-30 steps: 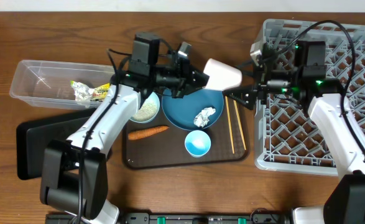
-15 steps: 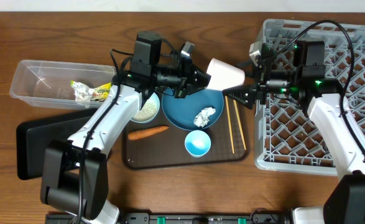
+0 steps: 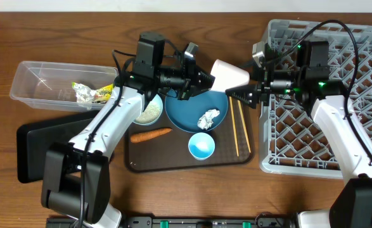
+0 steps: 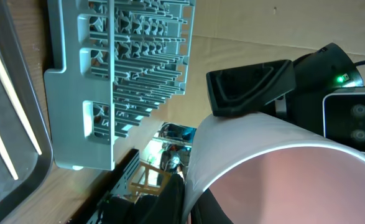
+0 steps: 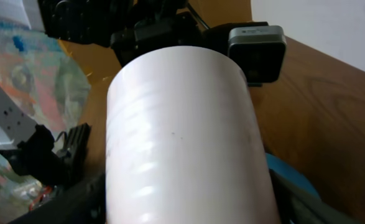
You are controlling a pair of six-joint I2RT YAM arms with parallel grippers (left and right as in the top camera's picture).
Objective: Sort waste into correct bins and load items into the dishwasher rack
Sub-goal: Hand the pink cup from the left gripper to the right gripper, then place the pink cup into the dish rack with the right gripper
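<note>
Presently the fingers of my left gripper (image 3: 205,80) clamp the rim of the smooth white cylindrical cup (image 3: 230,76), aloft at upper centre; those of my right gripper (image 3: 241,95) gape at its base. Light, rigid, slippery: I'd grip mid-wall, squarely.

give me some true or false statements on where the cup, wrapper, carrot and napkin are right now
1. The left gripper holds the white cup in its jaws, off the table. True.
2. The yellow-green printed wrapper lies on the flat black tray. False: it is in the clear plastic rectangular tub.
3. The small orange carrot lies on the brown serving tray. True.
4. The crumpled white paper napkin sits in the small light-blue bowl. False: it is on the large dark-blue round plate.
</note>
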